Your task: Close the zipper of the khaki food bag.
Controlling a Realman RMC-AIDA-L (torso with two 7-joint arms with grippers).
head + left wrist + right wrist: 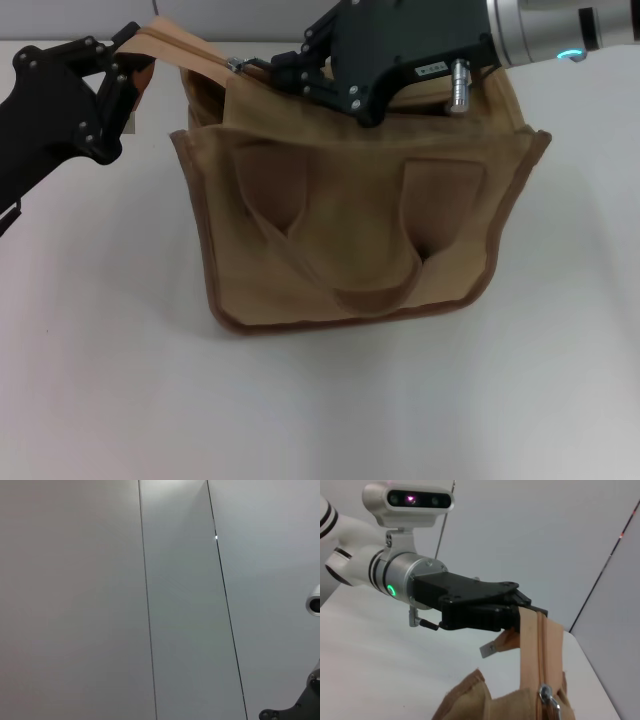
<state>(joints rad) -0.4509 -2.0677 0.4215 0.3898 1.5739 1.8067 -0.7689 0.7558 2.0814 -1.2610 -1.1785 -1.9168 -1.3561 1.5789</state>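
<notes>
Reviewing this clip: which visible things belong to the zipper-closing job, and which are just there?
Part of the job:
- bag
- zipper, its slider near the tape's end
- left end effector, clamped on the zipper's end
- right end effector, at the slider

Just there:
- white table
- grey wall panels

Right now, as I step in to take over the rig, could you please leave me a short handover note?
Left hand: shut on the zipper's free end, holding the tape taut off the bag's left end.
Right hand: over the top of the khaki food bag, fingertips at the silver slider; grip on it cannot be confirmed.
Bag: upright on the white table, handles hanging down its front.
Done: tape tensioned, and the slider sits near the held end.
Left: pull the slider right to zip the open top, then release both hands.
</notes>
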